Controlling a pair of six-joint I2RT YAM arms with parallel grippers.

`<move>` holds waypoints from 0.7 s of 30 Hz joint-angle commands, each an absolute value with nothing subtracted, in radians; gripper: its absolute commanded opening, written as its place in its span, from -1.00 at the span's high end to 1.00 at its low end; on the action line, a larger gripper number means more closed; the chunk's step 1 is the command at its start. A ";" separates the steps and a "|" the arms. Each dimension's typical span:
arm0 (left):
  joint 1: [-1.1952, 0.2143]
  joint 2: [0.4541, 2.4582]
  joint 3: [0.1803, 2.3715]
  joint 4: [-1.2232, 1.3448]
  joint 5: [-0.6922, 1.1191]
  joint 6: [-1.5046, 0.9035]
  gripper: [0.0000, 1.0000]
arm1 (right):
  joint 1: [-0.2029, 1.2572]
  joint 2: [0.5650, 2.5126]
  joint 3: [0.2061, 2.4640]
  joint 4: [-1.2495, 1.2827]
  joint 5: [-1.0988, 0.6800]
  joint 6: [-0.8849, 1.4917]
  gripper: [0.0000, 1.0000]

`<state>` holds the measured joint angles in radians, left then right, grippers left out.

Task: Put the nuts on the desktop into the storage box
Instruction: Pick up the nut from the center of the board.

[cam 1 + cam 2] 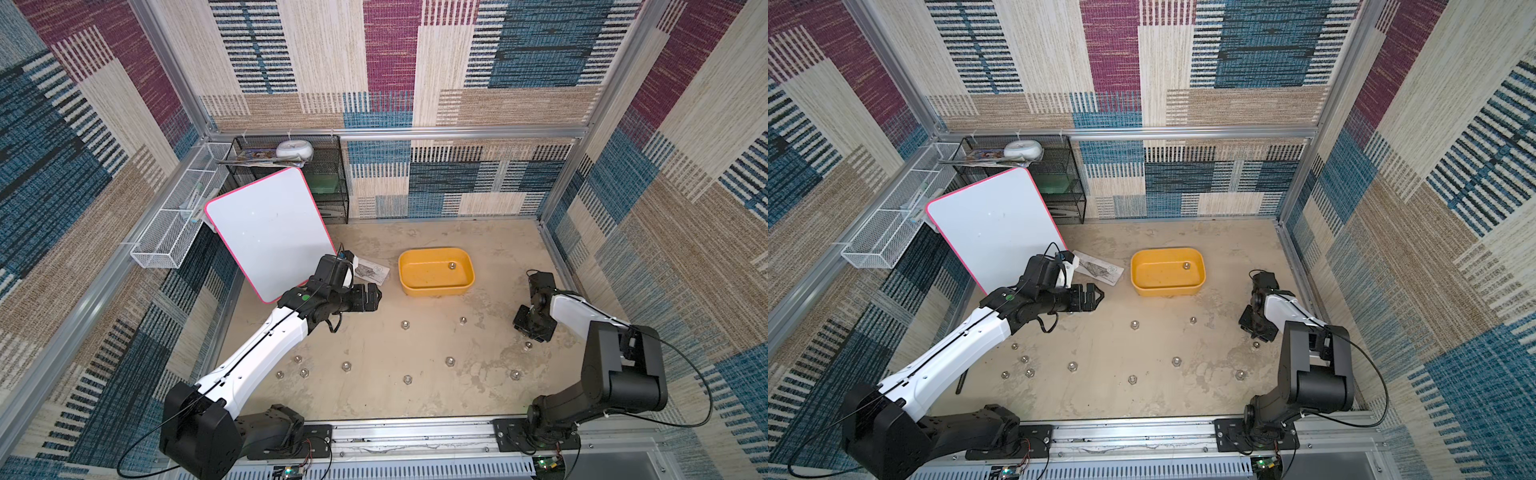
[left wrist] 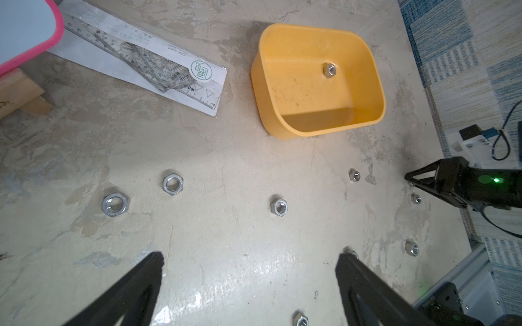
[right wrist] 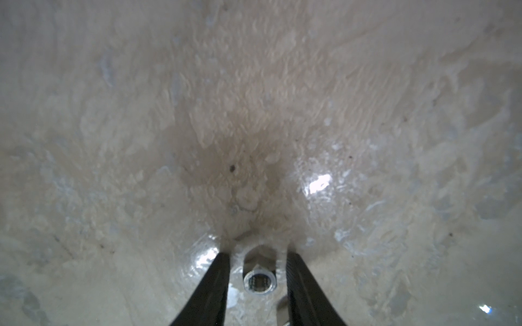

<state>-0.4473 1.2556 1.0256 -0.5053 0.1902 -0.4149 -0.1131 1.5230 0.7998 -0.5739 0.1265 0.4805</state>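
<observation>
– One nut [image 1: 452, 265] lies in the storage box [image 1: 432, 291], and that's all so far
– What's left on the desktop [image 1: 374, 395]?
– At least ten nuts [image 1: 407, 379], scattered well apart from the box in both top views
– And the arms?
– Down at the surface, the right gripper [image 3: 257, 255] straddles another nut [image 3: 260, 278] with a gap on each side, so it isn't pinching yet. Above the desktop the left gripper [image 2: 251, 268] hangs spread wide and empty
– Barely begun, then?
– I'd say so, with nearly the whole lot to go
</observation>
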 commanded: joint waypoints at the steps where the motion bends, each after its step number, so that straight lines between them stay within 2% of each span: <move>1: -0.447 1.231 1.007 -0.520 0.307 -0.410 -1.00 | -0.114 1.524 0.799 -0.569 0.111 0.474 0.26; 5: -0.452 1.187 0.963 -0.536 0.423 -0.430 -1.00 | -0.114 1.526 0.803 -0.572 0.107 0.472 0.31; 11: -0.473 1.099 0.908 -0.568 0.484 -0.457 -1.00 | -0.114 1.522 0.796 -0.573 0.096 0.474 0.42; 15: -0.489 1.058 0.908 -0.598 0.493 -0.464 -1.00 | -0.114 1.519 0.798 -0.580 0.097 0.472 0.62; 18: -0.501 1.037 0.898 -0.606 0.483 -0.477 -1.00 | -0.114 1.509 0.798 -0.584 0.096 0.471 0.66; 21: -0.509 1.023 0.887 -0.606 0.471 -0.485 -1.00 | -0.113 1.492 0.802 -0.590 0.091 0.468 0.85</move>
